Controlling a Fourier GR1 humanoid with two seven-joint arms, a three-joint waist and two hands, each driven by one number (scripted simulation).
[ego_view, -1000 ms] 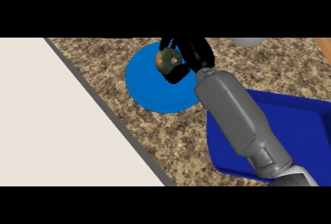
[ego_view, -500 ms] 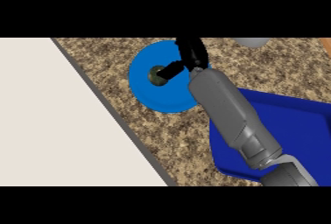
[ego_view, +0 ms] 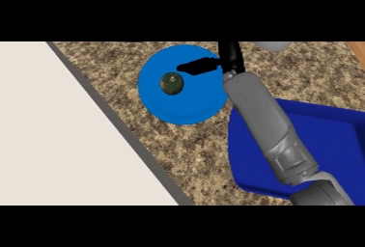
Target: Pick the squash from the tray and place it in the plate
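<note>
Head view: the squash (ego_view: 171, 83), small, round and dark green, lies on the blue plate (ego_view: 187, 107), left of its centre, with nothing touching it. The right hand (ego_view: 214, 63) hangs just beside it over the plate's upper right, fingers released. The blue tray (ego_view: 251, 144) sits on the speckled bench (ego_view: 178, 149), right of the plate.

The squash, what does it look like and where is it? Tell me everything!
The squash is small, round and dark olive green, with a mottled skin and a paler spot at its middle. It lies on the blue plate, left of the plate's middle. Nothing holds it: the right hand is just beside it, with a black finger pointing over the plate above the squash, apart from it.
</note>
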